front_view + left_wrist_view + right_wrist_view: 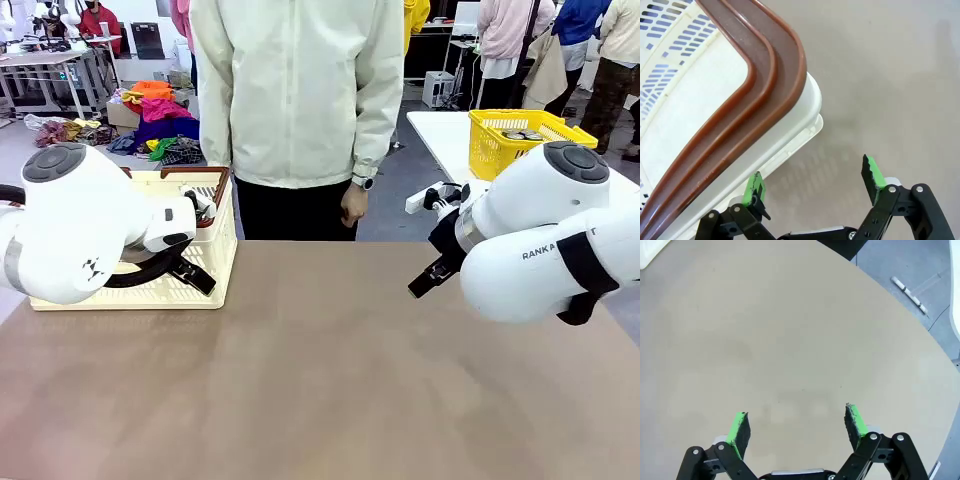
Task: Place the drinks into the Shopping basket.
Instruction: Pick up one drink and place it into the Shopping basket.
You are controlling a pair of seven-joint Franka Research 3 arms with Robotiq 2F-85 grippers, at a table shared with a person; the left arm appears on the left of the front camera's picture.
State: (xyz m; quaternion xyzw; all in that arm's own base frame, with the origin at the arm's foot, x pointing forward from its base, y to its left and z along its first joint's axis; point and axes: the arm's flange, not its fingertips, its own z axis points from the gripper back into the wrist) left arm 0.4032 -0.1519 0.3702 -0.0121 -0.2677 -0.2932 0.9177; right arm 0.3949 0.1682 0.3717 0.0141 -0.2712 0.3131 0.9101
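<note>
At the far left of the brown matte table (320,380) stands the cream-white slatted plastic shopping basket (218,245), and my left claw (812,172) hangs right over one of its corners. Its jaws are spread wide and hold nothing. One green pad lies over the basket's white rim, the other over bare table just outside it. My right claw (796,412) is likewise spread and empty, looking down on plain tabletop well apart from the basket, across the middle.

So the left arm is much the nearer one for any drop into the basket. The basket side facing me runs left to right. Where the drink cans are I cannot tell (the table between the arms lies bare). I judge the next move depends on a can coming within reach.

From the front I get the layout. A person in a pale jacket (300,90) stands at the far edge with a hand (353,205) hanging at their side. A yellow mesh basket (515,140) sits on another table behind. My own left arm covers most of the cream basket from there. The left wrist view supplies that part: the two brown-red handles (765,90) folded along the rim. The stretch of slatted inside that I can see holds no can.
</note>
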